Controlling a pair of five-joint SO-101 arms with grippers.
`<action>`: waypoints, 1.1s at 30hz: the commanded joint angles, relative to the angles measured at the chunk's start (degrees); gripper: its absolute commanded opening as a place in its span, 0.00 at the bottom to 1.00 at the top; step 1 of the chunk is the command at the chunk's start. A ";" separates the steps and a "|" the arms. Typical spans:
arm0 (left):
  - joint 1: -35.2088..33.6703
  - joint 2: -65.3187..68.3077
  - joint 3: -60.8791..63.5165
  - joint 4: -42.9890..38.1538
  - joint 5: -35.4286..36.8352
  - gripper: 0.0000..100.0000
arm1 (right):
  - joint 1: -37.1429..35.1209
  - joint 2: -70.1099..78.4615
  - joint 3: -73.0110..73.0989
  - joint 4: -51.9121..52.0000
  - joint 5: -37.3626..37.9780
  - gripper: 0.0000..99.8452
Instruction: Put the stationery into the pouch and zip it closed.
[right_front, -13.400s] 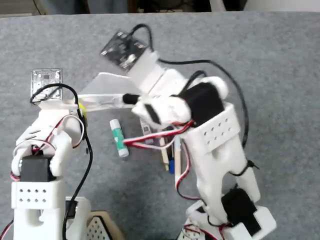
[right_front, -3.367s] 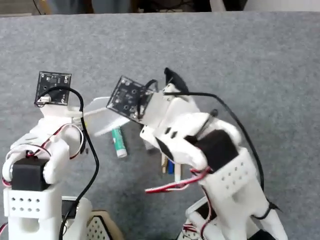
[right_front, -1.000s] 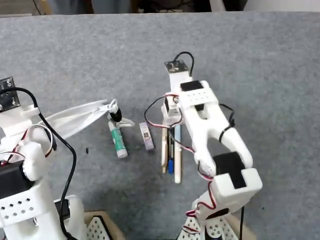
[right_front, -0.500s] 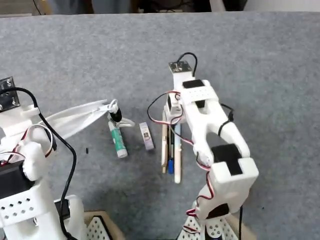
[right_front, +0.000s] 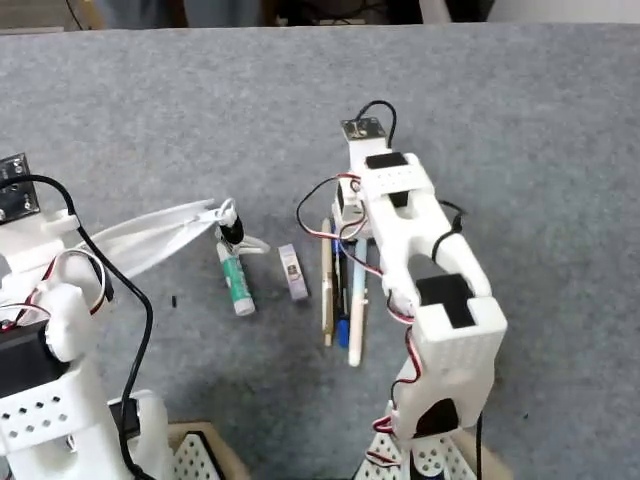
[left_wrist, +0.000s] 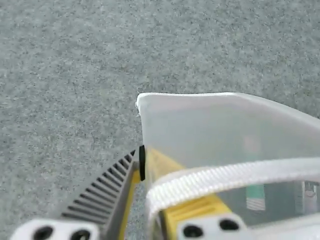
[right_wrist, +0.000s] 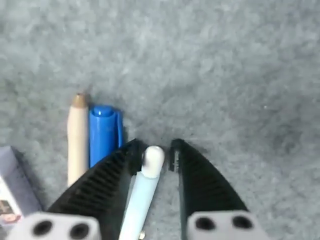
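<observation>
the left gripper (left_wrist: 141, 162) is clamped on one end of the clear pouch (right_front: 150, 238), with the pouch's wall pinched between its toothed finger and its yellow-faced one. the pouch stretches from that arm across the grey felt table (right_front: 520, 120) towards the middle, and its black zipper pull (right_front: 232, 232) sits at the far end. none of the stationery is inside it.

just past the pull lies a green glue stick (right_front: 236, 280), almost touching the pouch's tip. next over is a small purple block (right_front: 292, 272). beyond that, three long things lie side by side in a tight row: a wooden pencil (right_front: 326, 290), a blue pen (right_front: 342, 325) and a light blue pen (right_front: 357, 320).

the right arm (right_front: 410, 230) is stretched out low over that row. the right gripper (right_wrist: 154, 146) is down at the table with its jaws parted, one on each side of the white-tipped end of the light blue pen. one finger is right against the pen and the other stands a little off it, so the pen is straddled but not squeezed. the blue pen's cap and the pencil's end lie just beside the nearer finger.
</observation>
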 joint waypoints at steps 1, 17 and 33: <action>-0.57 -0.53 -0.75 -0.88 0.44 0.03 | -2.11 1.19 -1.10 -0.79 -0.26 0.07; -0.57 -0.53 -0.66 -1.05 0.44 0.03 | -2.11 3.56 -3.65 7.74 -0.18 0.08; -0.57 -0.53 -0.66 -1.05 0.44 0.03 | -2.02 3.65 -4.09 8.97 -0.18 0.03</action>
